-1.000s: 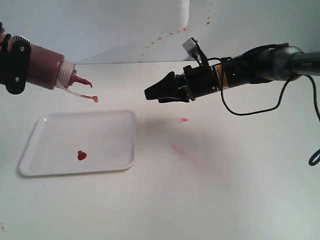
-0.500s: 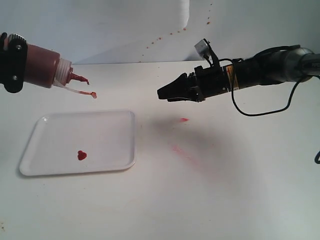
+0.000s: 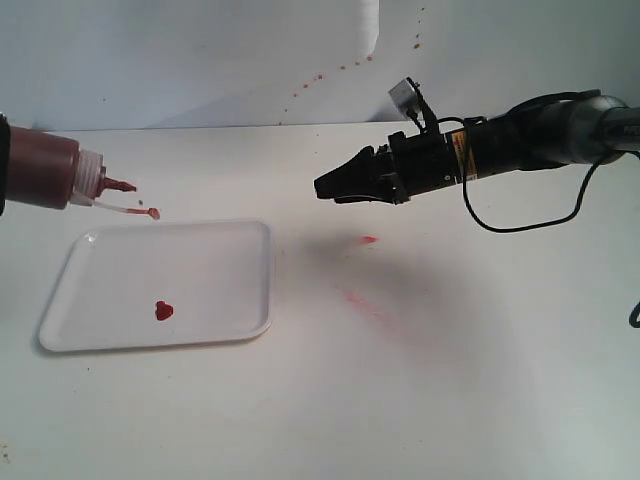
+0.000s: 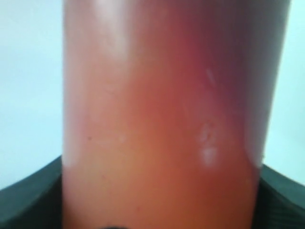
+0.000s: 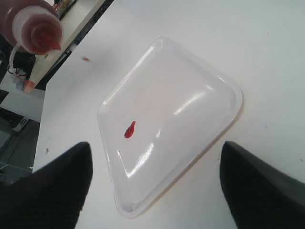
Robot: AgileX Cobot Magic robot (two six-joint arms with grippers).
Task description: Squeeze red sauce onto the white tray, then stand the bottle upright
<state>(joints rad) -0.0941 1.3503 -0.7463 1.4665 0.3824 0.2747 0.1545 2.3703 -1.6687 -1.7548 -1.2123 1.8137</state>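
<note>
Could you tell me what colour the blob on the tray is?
Dark red blob; right wrist view.

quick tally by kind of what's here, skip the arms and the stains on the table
bottle: 1
white tray: 1
red sauce blob on the tray: 1
total: 3

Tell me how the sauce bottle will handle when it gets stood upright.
The bottle looks dark red along its whole length, so it is probably full and heavy for its size. Its round body would likely roll if laid down; tall and narrow, it may tip if set down tilted. The translucent plastic probably yields to a squeeze.
</note>
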